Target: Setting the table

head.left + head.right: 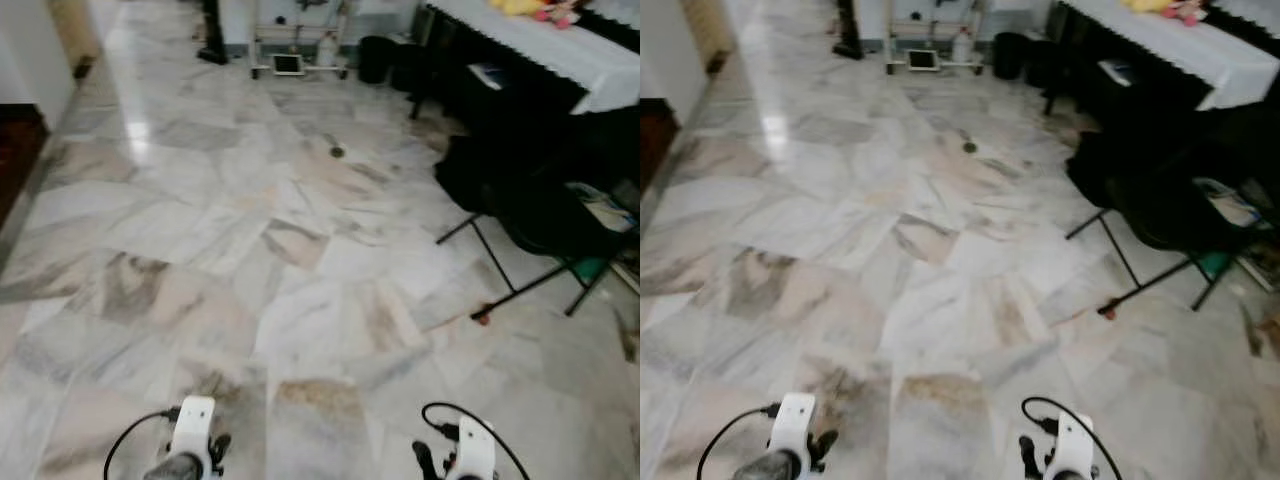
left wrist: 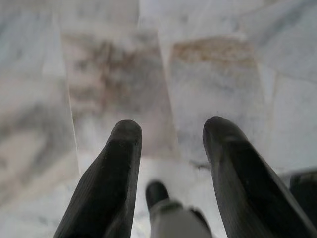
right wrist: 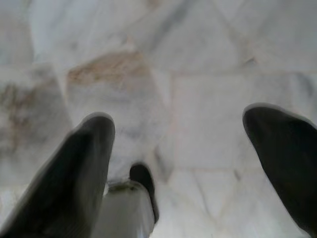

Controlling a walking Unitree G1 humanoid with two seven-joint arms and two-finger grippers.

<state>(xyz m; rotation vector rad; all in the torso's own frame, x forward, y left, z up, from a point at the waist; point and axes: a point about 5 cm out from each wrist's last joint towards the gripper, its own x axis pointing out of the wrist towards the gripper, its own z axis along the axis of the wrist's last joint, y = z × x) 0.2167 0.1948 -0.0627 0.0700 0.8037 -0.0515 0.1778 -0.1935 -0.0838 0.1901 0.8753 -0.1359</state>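
Transit over marble floor | left tool partly open and right tool spread wide, holding nothing | table with white cloth far ahead on the right | step: approach | next: walk toward its near edge

Marble floor, white-clothed table far right, black folding chair nearby.
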